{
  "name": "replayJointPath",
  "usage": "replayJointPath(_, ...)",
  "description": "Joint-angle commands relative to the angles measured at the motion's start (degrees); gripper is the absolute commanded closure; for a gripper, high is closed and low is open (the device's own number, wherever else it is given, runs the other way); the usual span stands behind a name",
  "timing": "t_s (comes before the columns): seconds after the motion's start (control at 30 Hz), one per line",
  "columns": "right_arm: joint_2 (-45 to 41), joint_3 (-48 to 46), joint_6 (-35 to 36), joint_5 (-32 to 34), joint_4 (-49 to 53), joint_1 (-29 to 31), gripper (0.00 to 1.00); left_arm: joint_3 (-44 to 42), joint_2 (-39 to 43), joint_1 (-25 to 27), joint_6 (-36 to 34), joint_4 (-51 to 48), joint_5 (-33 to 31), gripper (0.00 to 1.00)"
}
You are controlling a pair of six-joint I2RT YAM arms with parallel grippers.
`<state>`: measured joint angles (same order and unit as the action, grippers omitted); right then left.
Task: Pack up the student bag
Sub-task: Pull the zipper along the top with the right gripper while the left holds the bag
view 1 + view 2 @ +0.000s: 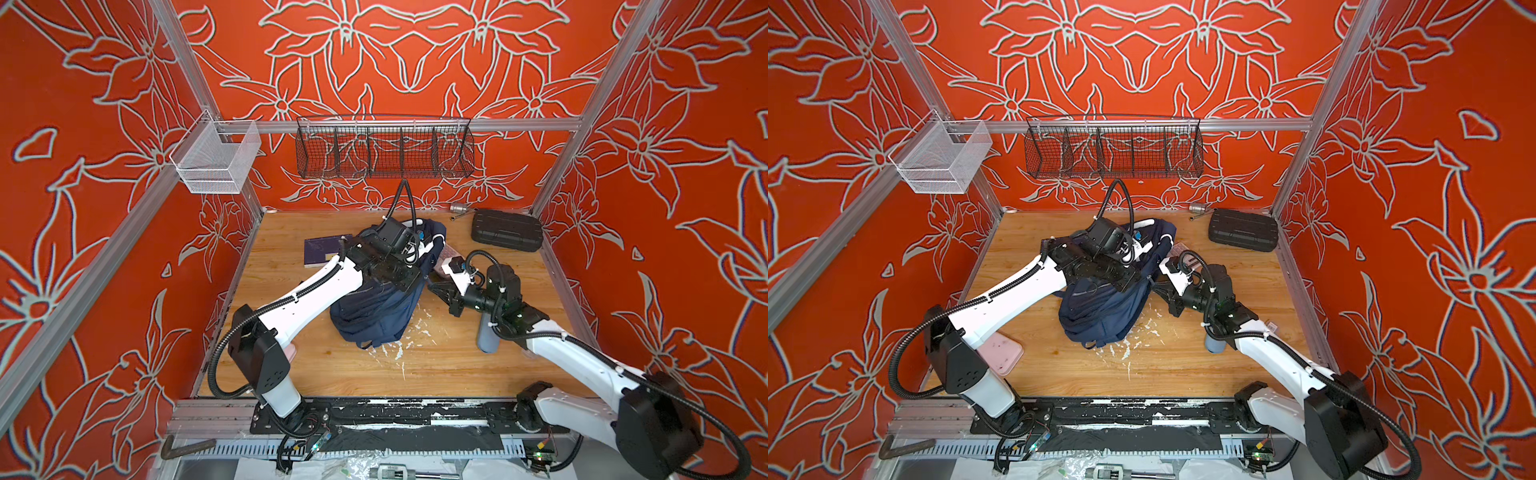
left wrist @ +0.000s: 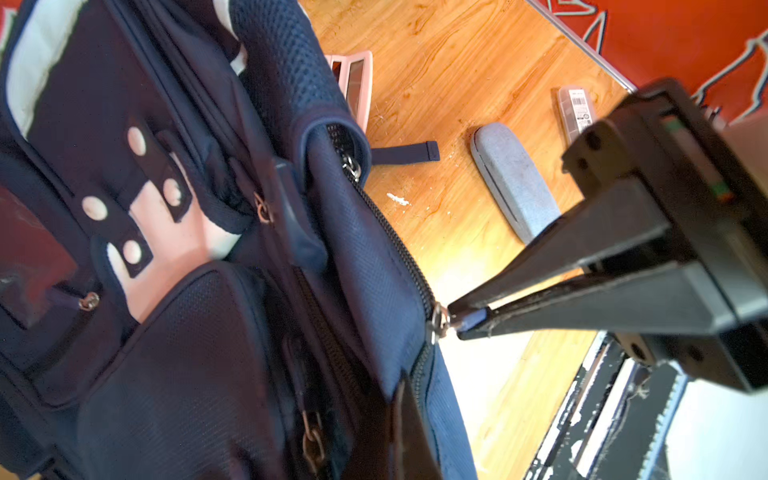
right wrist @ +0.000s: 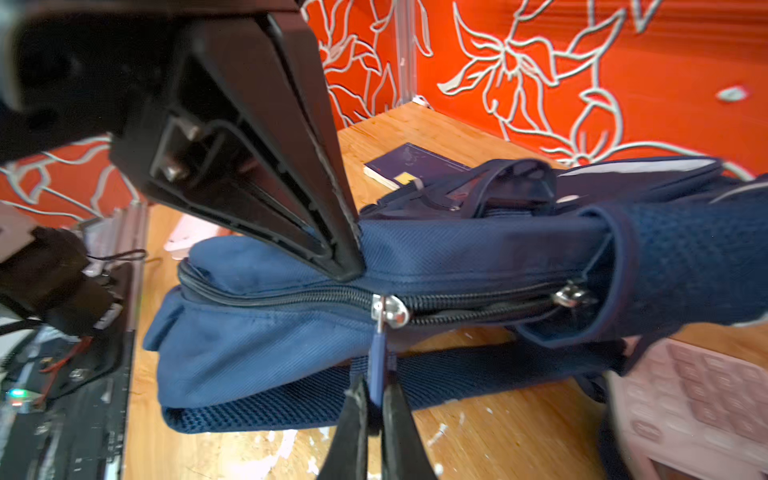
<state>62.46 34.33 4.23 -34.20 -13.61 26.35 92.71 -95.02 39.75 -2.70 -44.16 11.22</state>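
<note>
The navy student bag lies on its back mid-table. My left gripper reaches over it from the left and is shut on a fold of its fabric just above the main zip, with its fingertips biting the seam. My right gripper comes from the right, shut on the blue pull tab of the silver zip slider. The zip gapes slightly between this slider and a second slider.
A purple notebook lies left of the bag, and a pink calculator sits beside its far end. A grey glasses case lies under the right arm. A black ribbed case is at back right. A pink box sits front left. Wire baskets hang behind.
</note>
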Motion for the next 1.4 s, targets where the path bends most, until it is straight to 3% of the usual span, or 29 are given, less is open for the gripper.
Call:
replayJointPath(0.0, -2.6, -0.7, 5.4, 2.9, 5.4, 2.3, 1.00, 3.0, -0.6, -0.4, 5.8, 3.7, -1.6, 1.00)
replayJointPath(0.27, -2.8, 0.5, 9.5, 6.9, 9.1, 4.6, 1.00, 5.8, -2.0, -0.4, 16.0, 4.2, 0.7, 1.00)
replayJointPath(0.57, -4.0, -0.8, 14.0, 5.1, 5.9, 6.7, 1.00, 6.6, -3.0, -0.4, 21.0, 6.2, 2.7, 1.00)
replayJointPath(0.77, -4.0, -3.5, 14.6, 2.3, 1.1, 7.6, 1.00, 5.9, -3.5, -0.5, 20.6, 7.1, 3.1, 1.00)
replayJointPath(0.97, -2.9, -3.8, 12.9, 7.2, -0.2, 7.5, 1.00, 9.6, -5.0, -0.6, 16.1, 1.5, 2.7, 1.00)
replayJointPath(1.07, -2.1, -3.9, 11.9, 9.2, -1.7, 7.4, 1.00, 10.1, -4.6, -1.3, 14.4, 0.4, 3.0, 0.63)
replayJointPath(1.17, -1.3, -4.2, 10.4, 9.4, -3.3, 7.0, 1.00, 9.8, -2.7, -3.0, 12.2, -0.8, 3.6, 0.36)
replayJointPath(1.23, -0.9, -4.4, 8.6, 9.9, -3.9, 6.4, 1.00, 9.7, -1.0, -4.9, 9.7, -2.8, 4.3, 0.27)
replayJointPath(1.37, -0.6, -6.1, 4.5, 9.8, -7.0, 4.6, 1.00, 4.1, 3.5, -6.6, 0.7, -4.6, 4.0, 0.25)
